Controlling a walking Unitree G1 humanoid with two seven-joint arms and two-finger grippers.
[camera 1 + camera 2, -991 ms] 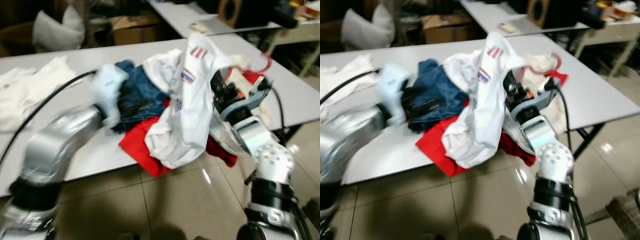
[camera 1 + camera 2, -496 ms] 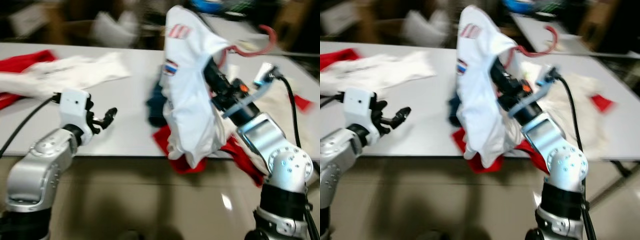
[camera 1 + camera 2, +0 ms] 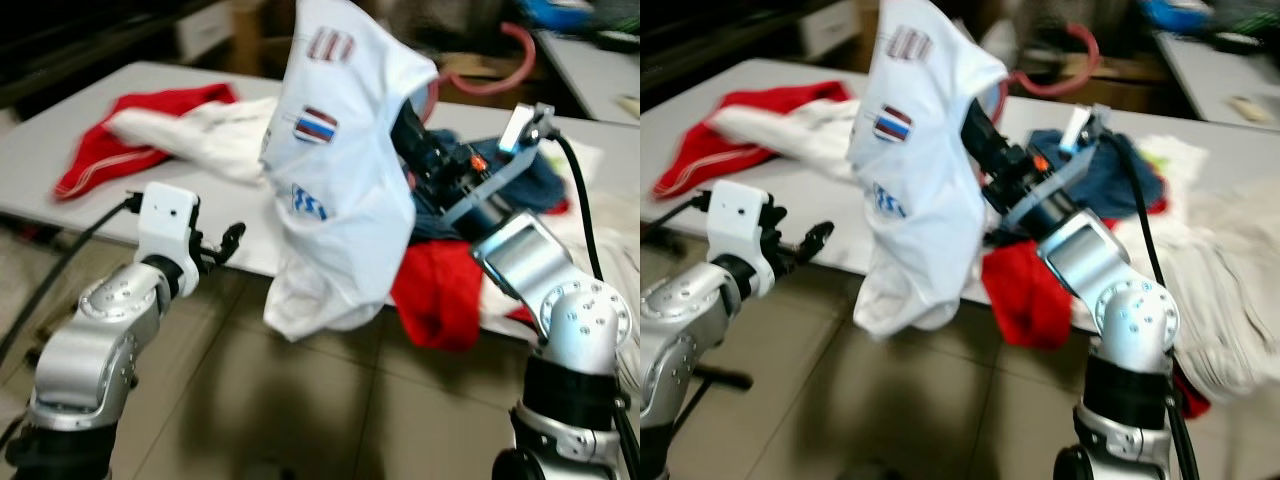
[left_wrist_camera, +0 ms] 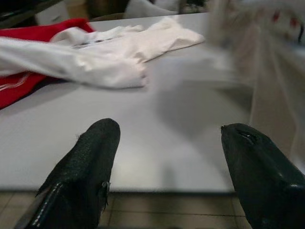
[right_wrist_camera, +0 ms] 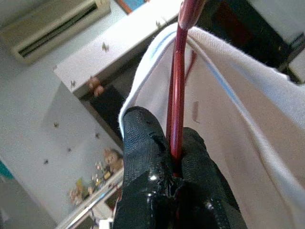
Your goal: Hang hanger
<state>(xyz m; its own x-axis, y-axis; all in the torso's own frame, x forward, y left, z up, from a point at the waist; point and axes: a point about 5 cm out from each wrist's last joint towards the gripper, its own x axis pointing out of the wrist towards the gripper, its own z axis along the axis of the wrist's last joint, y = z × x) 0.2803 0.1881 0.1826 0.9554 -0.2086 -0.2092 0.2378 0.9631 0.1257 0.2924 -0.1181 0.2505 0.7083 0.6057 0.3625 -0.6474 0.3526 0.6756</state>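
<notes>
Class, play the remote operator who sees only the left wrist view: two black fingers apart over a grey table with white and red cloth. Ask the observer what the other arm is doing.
Operator: Is the right gripper holding anything?
Observer: Yes. The right gripper is shut on the red hanger, pinching its stem.
Operator: Is anything on that hanger?
Observer: A white shirt with striped patches hangs from it, lifted above the table.
Operator: Which way is the hook?
Observer: The hook curves up behind the shirt, free of any rail.
Operator: What lies below?
Observer: A heap of blue and red clothes at the table edge.
</notes>
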